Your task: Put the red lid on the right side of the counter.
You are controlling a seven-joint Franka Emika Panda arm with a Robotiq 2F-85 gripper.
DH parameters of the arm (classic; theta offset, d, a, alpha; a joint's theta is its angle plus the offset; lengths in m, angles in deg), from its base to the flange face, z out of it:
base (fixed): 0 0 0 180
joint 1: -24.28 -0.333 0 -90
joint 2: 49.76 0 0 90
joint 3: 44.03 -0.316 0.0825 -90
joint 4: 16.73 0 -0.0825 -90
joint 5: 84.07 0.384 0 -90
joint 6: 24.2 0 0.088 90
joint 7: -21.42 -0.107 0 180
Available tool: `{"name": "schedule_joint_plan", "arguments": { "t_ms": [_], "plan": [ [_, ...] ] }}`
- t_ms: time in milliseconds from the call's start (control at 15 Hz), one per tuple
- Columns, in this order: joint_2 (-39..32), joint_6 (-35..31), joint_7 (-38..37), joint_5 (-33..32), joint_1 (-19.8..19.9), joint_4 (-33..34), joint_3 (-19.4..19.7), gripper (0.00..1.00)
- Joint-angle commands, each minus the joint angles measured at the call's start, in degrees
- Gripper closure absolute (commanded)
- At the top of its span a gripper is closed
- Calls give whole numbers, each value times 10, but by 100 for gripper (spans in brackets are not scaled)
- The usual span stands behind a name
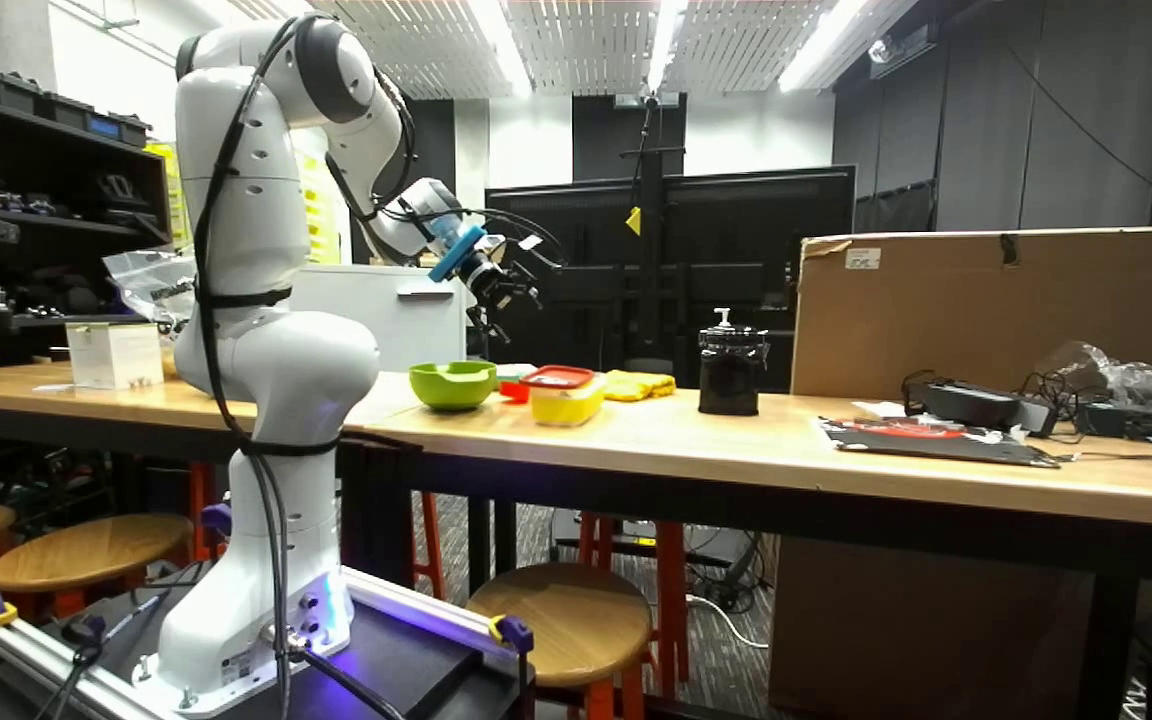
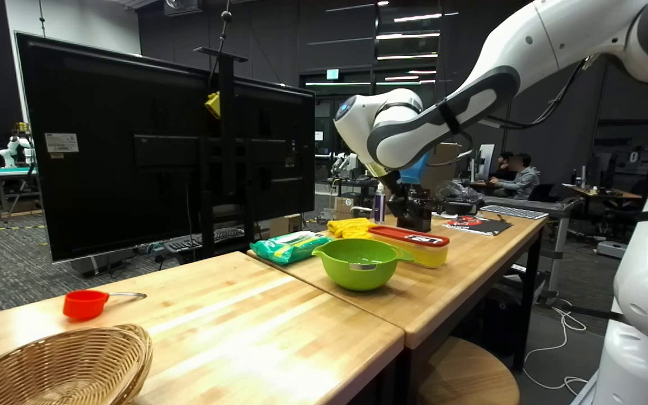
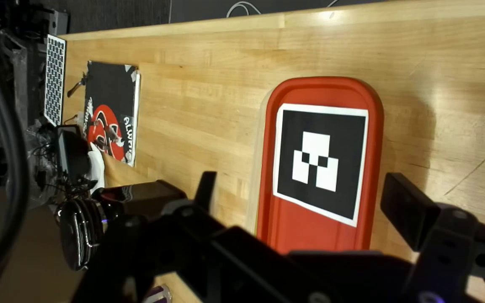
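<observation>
The red lid is a long rounded rectangle with a black-and-white marker sheet on it. It sits on a clear box with yellow in it (image 1: pixel 566 408) on the light-wood counter (image 1: pixel 656 440). The red lid shows in both exterior views (image 1: pixel 558 376) (image 2: pixel 394 231) and in the wrist view (image 3: pixel 305 233). My gripper (image 3: pixel 302 191) is open and empty. In the wrist view its fingers appear on either side of the lid, apart from it. In an exterior view the gripper (image 1: pixel 519 315) hangs well above the counter, pointing down toward the box. The lid's near end is hidden behind the gripper.
A lime-green bowl (image 2: pixel 358 267) stands beside the box. A yellow cloth (image 1: pixel 639 386), a green wipes pack (image 2: pixel 290 247) and a red measuring cup (image 2: pixel 84 305) lie nearby. A black pump jar (image 1: pixel 729 370) and a dark folder (image 1: pixel 936 447) are farther along. A wicker basket (image 2: pixel 133 360) is at one end.
</observation>
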Motion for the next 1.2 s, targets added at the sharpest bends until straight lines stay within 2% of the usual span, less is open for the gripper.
{"name": "schedule_joint_plan", "arguments": {
  "t_ms": [0, 667, 1133],
  "plan": [
    [-34, -2, -10, -31, -6, 15, 4, 0],
    [-80, 32, -47, -5, -29, 37, -5, 0],
    [-117, 14, -86, -11, -47, 41, -5, 0]
  ]
}}
